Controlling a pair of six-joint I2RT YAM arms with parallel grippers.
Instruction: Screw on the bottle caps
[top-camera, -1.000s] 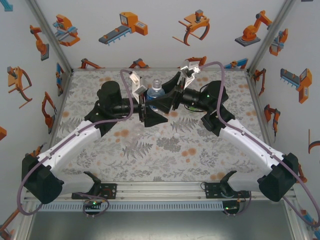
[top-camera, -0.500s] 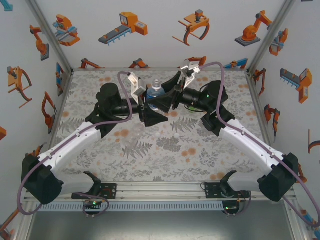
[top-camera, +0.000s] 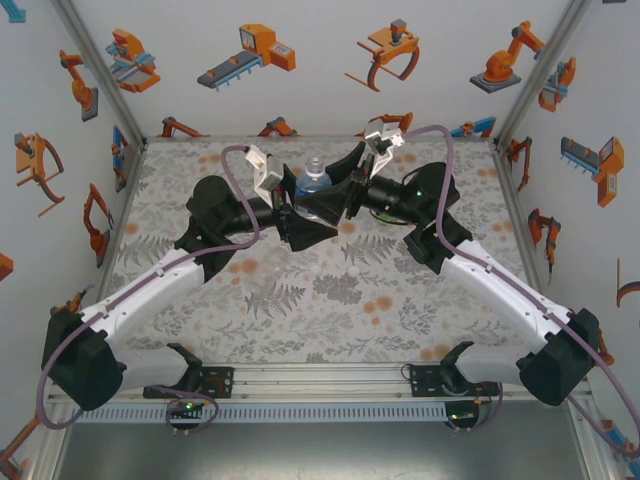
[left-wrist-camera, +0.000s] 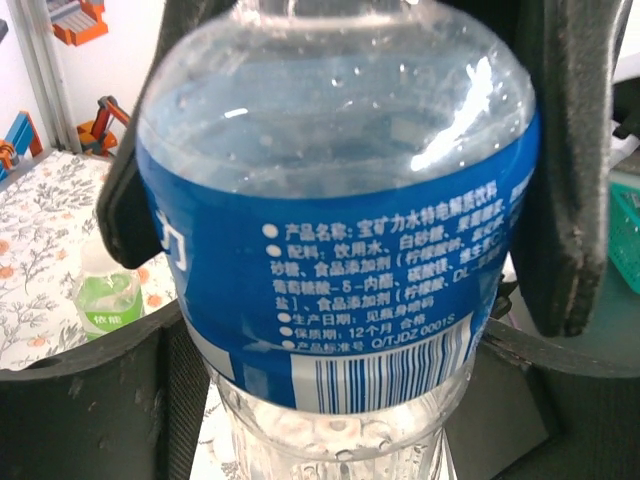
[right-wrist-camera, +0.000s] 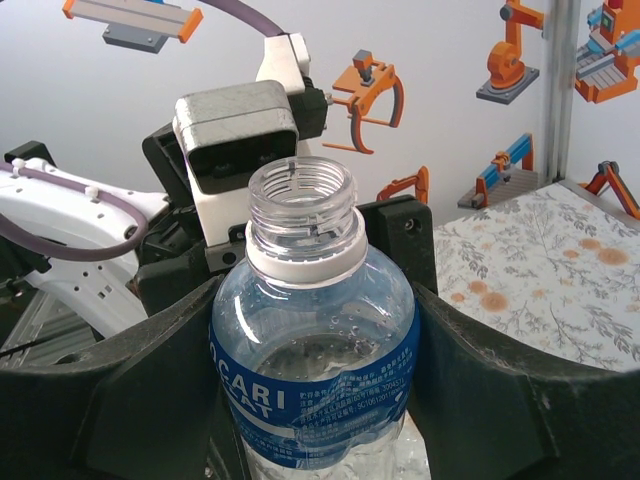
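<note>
A clear bottle with a blue label (top-camera: 312, 183) is held upright above the back middle of the table, between both grippers. My right gripper (top-camera: 338, 196) is shut on its body, with a black finger on each side of the label (right-wrist-camera: 310, 400). The neck (right-wrist-camera: 300, 205) is open, with a white ring below the thread and no cap on it. My left gripper (top-camera: 297, 206) has its jaws on either side of the bottle's lower part (left-wrist-camera: 340, 420); whether they press on it is unclear. The bottle caps are hidden.
A green-tinted bottle (left-wrist-camera: 108, 295) stands on the patterned table (top-camera: 330, 300) beyond the held bottle. The left wrist's camera block (right-wrist-camera: 235, 140) sits close behind the bottle's neck. Walls with robot pictures close the back and sides.
The left gripper has turned a little around the bottle, its wrist camera shifting left. The bottle and the right gripper have stayed in place.
</note>
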